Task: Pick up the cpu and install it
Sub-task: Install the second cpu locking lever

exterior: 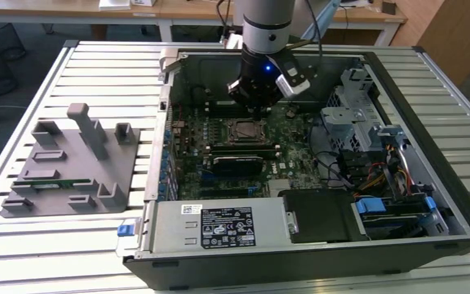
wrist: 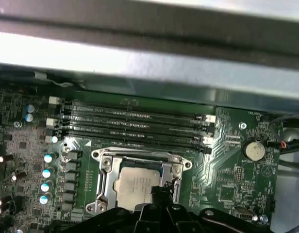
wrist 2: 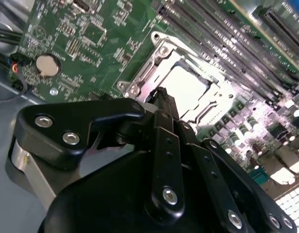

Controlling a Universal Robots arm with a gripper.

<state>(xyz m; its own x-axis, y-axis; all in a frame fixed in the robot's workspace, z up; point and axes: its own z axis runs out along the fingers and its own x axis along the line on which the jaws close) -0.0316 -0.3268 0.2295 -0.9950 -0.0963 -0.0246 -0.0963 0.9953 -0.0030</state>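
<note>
The cpu lies flat in the motherboard's socket, its silvery top showing inside the metal socket frame. It also shows as a pale square in the second wrist view and as a small square in the exterior view. My gripper hangs inside the open computer case, just above the socket's edge. Its black fingers come together to a narrow tip beside the cpu, with nothing held between them. In the first wrist view the gripper's tip overlaps the cpu's near corner.
Long memory slots run beside the socket. A grey fixture with a green memory stick stands on the slatted table at the exterior view's left. The power supply, drive cage and cables crowd the case.
</note>
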